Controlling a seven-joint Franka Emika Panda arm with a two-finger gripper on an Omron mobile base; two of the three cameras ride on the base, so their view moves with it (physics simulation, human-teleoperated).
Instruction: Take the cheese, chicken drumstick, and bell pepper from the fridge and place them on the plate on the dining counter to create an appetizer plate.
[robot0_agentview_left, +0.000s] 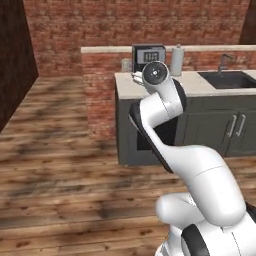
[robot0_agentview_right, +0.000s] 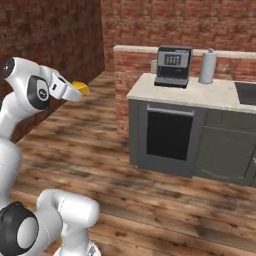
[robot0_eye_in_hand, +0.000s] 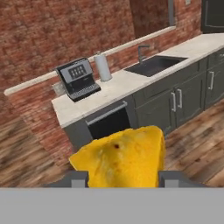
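A yellow-orange wedge of cheese (robot0_eye_in_hand: 118, 157) sits between my two fingertips, and my gripper (robot0_eye_in_hand: 123, 178) is shut on it. In the right base view the cheese (robot0_agentview_right: 81, 88) pokes out of the gripper (robot0_agentview_right: 75, 90), which is held high over the wooden floor, left of the kitchen counter. The arm's wrist (robot0_agentview_left: 156, 75) blocks the hand in the left base view. The chicken drumstick, bell pepper, fridge, plate and dining counter are out of view.
Ahead stands a beige-topped kitchen counter (robot0_agentview_right: 210, 97) on dark grey cabinets, with a black oven front (robot0_agentview_right: 169, 135). On it are a coffee machine (robot0_agentview_right: 173, 66), a paper towel roll (robot0_agentview_right: 207, 66) and a sink (robot0_eye_in_hand: 154, 64). A brick wall rises behind; wooden floor (robot0_agentview_left: 60, 150) lies open on the left.
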